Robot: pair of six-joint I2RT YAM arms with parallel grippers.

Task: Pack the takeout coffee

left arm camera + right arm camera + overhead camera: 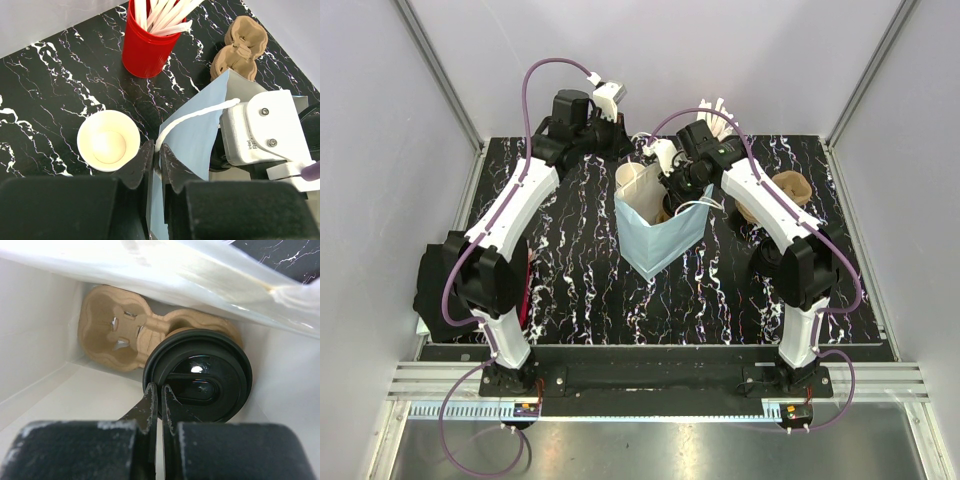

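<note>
I keep my left gripper (pixel 156 159) clamped on the cord handle, holding the bag open. The coffee (pixel 200 387) sits in the carrier (pixel 107 332) inside, centre-right of the right wrist view, with my right gripper (pixel 159 396) closed at its lid (pixel 235 357) edge. Placing looks done; next I withdraw straight up.

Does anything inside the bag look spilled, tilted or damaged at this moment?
Nothing stands out. The black lid looks level and whole, over one well of the cardboard carrier inside the blue bag; the cup under it is hidden. No spill shows on the bag's white inside.
</note>
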